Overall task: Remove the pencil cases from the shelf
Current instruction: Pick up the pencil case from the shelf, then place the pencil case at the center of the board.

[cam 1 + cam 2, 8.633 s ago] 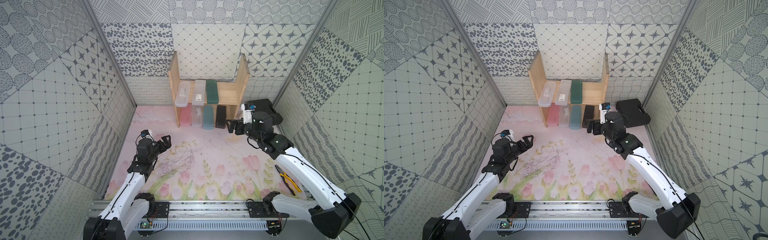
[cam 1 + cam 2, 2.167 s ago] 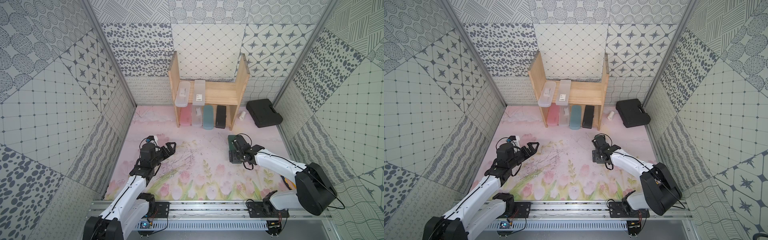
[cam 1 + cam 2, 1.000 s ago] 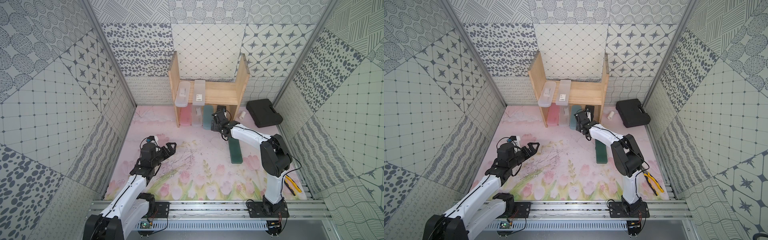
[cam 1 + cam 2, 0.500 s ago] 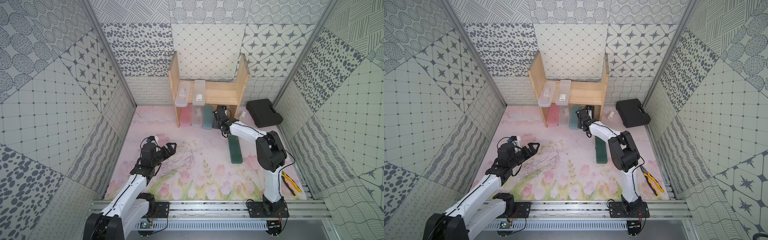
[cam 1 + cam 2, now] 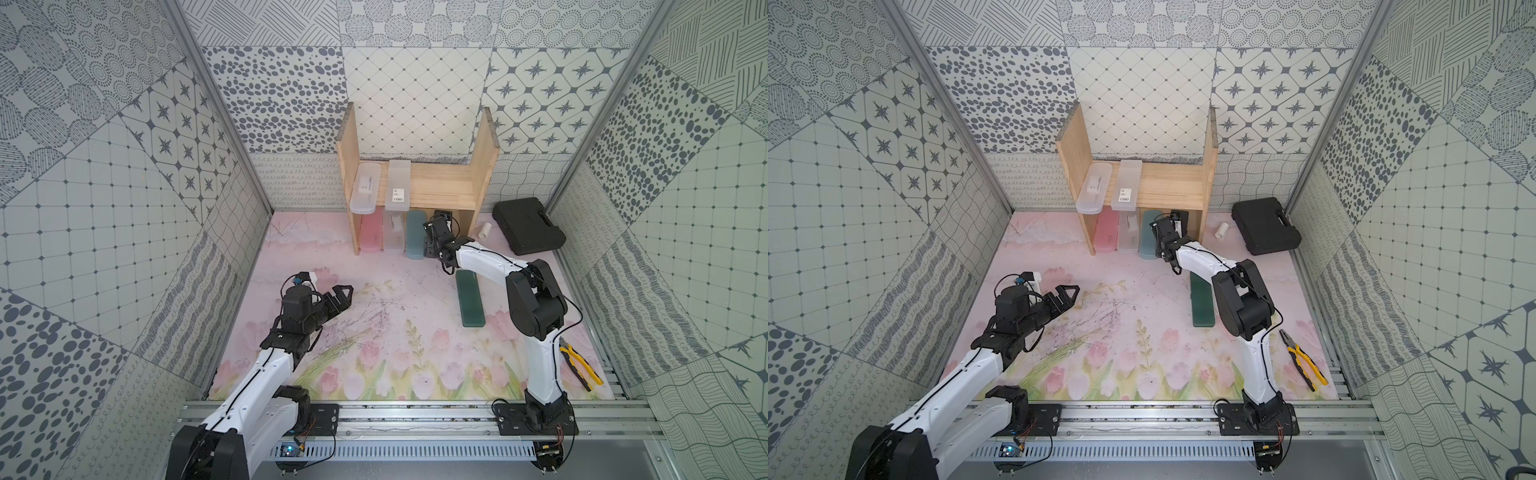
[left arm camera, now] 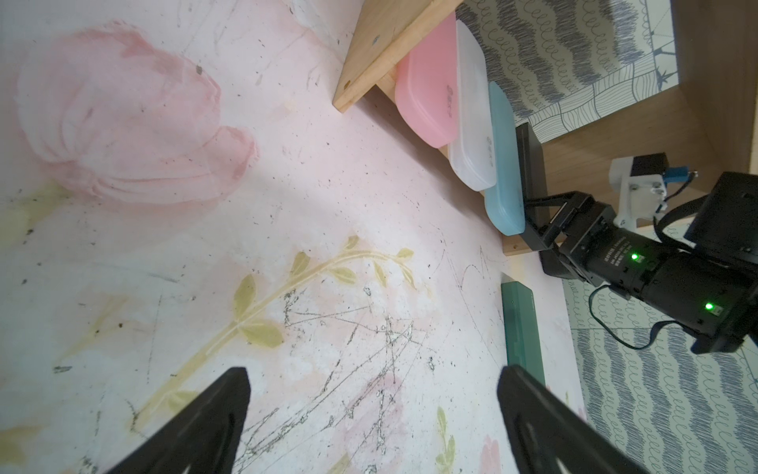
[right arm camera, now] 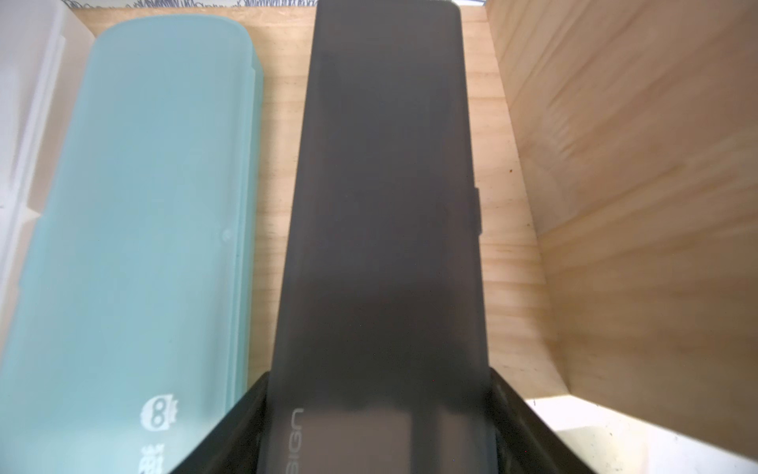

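The light wooden shelf stands at the back wall. Two frosted clear pencil cases lie on its upper board. On the lower board lie a pink one, a clear one, a light blue one and a black one. My right gripper reaches into the lower tier, shut on the black case's near end, one finger on each long side. A dark green case lies flat on the mat. My left gripper hovers open and empty over the mat at the left.
A large black moulded case and a small white cylinder sit right of the shelf. Yellow-handled pliers lie at the mat's right front edge. Patterned walls close in on three sides.
The right gripper has closed on the black case in the lower tier. Before that it took the dark green case off the upper board and laid it on the mat. The left arm stays put.
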Controlling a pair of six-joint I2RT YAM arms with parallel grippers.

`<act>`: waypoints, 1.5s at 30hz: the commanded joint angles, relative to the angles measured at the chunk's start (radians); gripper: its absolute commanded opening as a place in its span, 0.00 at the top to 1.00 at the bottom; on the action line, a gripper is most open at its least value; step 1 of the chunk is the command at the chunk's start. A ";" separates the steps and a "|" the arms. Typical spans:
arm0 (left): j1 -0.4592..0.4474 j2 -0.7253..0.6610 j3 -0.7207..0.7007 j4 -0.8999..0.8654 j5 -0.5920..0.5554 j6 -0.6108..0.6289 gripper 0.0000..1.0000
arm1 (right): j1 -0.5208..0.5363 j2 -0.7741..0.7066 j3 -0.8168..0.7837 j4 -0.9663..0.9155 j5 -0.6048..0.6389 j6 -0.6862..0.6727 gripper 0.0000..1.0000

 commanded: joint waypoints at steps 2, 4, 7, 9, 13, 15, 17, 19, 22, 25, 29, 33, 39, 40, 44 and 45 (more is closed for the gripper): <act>0.000 0.002 0.013 0.041 0.017 0.005 0.01 | -0.012 0.030 0.027 0.028 -0.007 -0.006 0.21; 0.001 0.003 0.012 0.041 0.015 0.004 0.01 | -0.016 0.036 0.028 0.028 -0.012 -0.001 0.21; 0.000 0.002 0.012 0.039 0.014 0.007 0.00 | -0.020 0.041 0.026 0.028 -0.018 0.004 0.24; 0.001 0.002 0.012 0.039 0.012 0.006 0.00 | -0.020 0.041 0.023 0.028 -0.023 0.003 0.29; 0.000 0.003 0.013 0.038 0.012 0.006 0.01 | -0.021 0.023 0.005 0.037 -0.024 0.005 0.37; 0.001 0.002 0.012 0.038 0.011 0.007 0.01 | -0.020 0.003 -0.019 0.047 -0.023 0.006 0.38; 0.001 0.002 0.012 0.038 0.011 0.008 0.00 | -0.018 -0.023 -0.046 0.053 -0.024 0.006 0.40; 0.001 0.001 0.012 0.038 0.010 0.008 0.01 | -0.016 -0.055 -0.078 0.056 -0.029 0.005 0.41; 0.001 0.001 0.012 0.039 0.008 0.007 0.00 | -0.003 -0.115 -0.142 0.058 -0.034 0.005 0.41; 0.001 0.002 0.011 0.038 0.008 0.008 0.00 | 0.015 -0.188 -0.223 0.059 -0.043 0.008 0.41; -0.001 0.000 0.011 0.038 0.008 0.006 0.01 | 0.030 -0.298 -0.344 0.063 -0.070 0.033 0.41; 0.001 -0.002 0.010 0.036 0.007 0.005 0.01 | 0.051 -0.408 -0.450 0.060 -0.090 0.047 0.42; 0.001 -0.006 0.010 0.035 0.007 0.006 0.00 | 0.105 -0.555 -0.568 -0.002 -0.114 0.083 0.42; 0.001 -0.006 0.011 0.034 0.007 0.007 0.00 | 0.116 -0.579 -0.586 -0.009 -0.116 0.093 0.42; 0.000 -0.006 0.011 0.033 0.008 0.004 0.00 | 0.167 -0.659 -0.672 -0.028 -0.122 0.135 0.42; 0.001 -0.005 0.012 0.033 0.008 0.003 0.00 | 0.180 -0.672 -0.688 -0.029 -0.124 0.145 0.42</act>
